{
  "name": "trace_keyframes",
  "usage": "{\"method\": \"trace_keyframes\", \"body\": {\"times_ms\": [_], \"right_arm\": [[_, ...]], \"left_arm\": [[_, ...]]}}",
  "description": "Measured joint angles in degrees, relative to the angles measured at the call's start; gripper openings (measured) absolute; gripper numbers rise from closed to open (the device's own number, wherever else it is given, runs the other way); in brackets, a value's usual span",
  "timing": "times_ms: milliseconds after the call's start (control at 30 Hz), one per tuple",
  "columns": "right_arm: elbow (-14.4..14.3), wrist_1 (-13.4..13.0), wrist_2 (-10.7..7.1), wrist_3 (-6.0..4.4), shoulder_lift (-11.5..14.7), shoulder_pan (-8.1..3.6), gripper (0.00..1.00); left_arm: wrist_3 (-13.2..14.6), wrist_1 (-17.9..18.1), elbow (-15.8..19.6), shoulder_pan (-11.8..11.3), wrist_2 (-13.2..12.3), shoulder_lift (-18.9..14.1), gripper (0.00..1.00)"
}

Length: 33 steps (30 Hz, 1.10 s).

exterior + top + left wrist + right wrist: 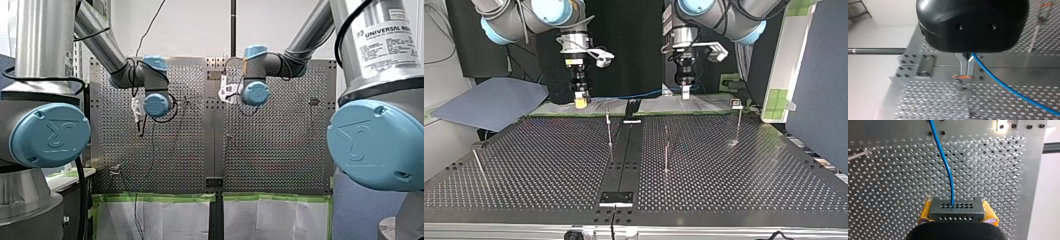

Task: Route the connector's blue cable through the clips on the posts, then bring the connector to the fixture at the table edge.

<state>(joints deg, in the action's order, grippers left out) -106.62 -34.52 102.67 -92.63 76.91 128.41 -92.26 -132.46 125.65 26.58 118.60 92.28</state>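
I am holding both arms out in front of an upright board. Both wrists are pointing forward, side by side but apart, with the shiny grey arm tubes bending in above them.

My right jaws are squeezing the connector (956, 213). It is sitting right between the two yellow pads (926, 210), one pad pressing on each short end. The connector is a small grey metal block with flat sides and two neat rows of little round holes. The pads are looking soft and a bit crumpled at their edges.

The blue cable (946, 167) is coming out of the block's far row of holes and is running straight ahead of these jaws, bending a little as it goes. It is thin, smooth and round.

My left jaws are closed on the same cable. The two flat metal fingers (965, 66) are pressing together under the round, shiny black body, and the cable is coming out right at them and sloping away to one side. Just under the fingertips something small and orange (963, 77) is showing, but it is too blurry for me to tell what it is.

In the top view the cable is hanging low between the two sets of jaws. The board is hard grey metal, dotted all over with tiny holes. Thin metal posts (609, 131) are sticking straight out from it, ahead of both jaws.
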Motion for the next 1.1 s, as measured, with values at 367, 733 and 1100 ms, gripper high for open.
{"method": "trace_keyframes", "body": {"times_ms": [367,733,1100], "right_arm": [[2.51,2.56,-1.39,0.00,0.79,-1.56,0.16],[4.46,2.51,-3.36,-0.03,-0.85,-2.86,0.16],[5.93,2.69,-5.31,-1.05,-1.08,-4.57,0.16]], "left_arm": [[0.20,-2.79,-3.88,-1.21,0.00,0.05,0.00],[0.59,-2.19,-6.50,-2.85,-0.34,5.55,0.00],[0.60,-2.80,-9.68,-5.20,-1.84,6.68,0.00]]}}
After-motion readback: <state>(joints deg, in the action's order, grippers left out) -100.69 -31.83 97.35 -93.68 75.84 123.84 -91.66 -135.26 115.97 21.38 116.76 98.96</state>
